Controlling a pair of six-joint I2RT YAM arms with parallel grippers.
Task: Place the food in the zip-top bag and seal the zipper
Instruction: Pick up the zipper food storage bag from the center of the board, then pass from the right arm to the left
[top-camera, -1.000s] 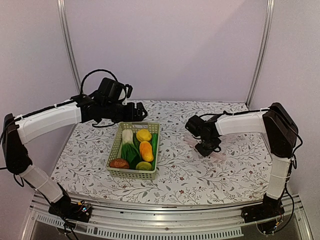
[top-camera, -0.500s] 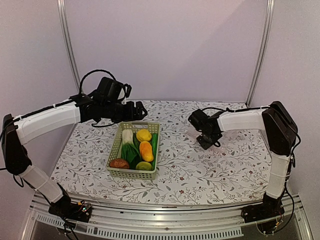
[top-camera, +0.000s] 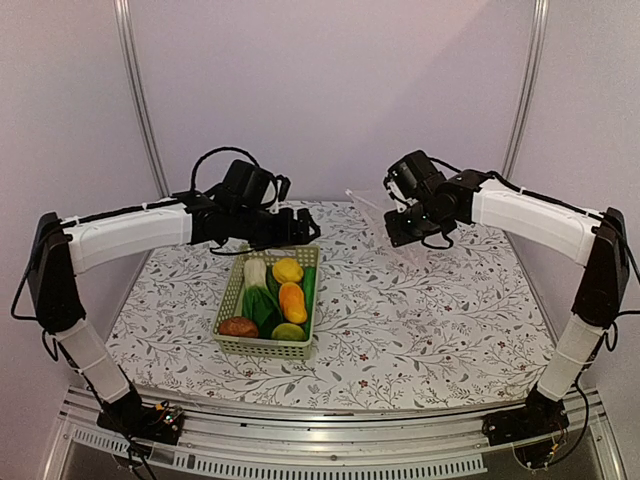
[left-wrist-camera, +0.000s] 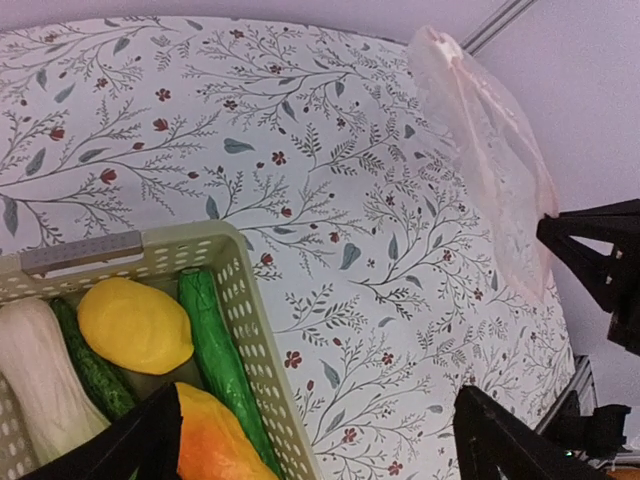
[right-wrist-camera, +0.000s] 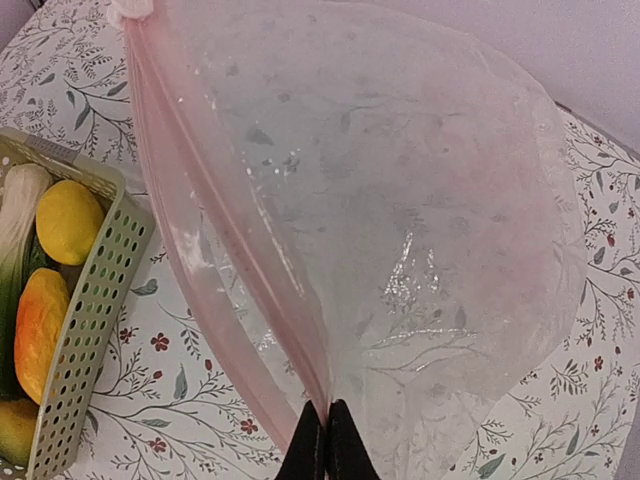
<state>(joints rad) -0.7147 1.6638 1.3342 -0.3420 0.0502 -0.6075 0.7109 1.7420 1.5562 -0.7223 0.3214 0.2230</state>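
Toy food packed in green basket: bok choy, yellow fruit, orange fruit, cucumber, reddish-brown piece, yellow-green fruit. Clear, empty zip-top bag held aloft right of basket, right gripper pinching pinkish zipper.

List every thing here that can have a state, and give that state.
left gripper: open, above the basket's far end.
right gripper: shut on the zip-top bag.
zip-top bag: empty, held in the air.
zipper: pinched at one end; whether it is sealed cannot be told.
food: all in the basket.
basket: upright on the table, full.
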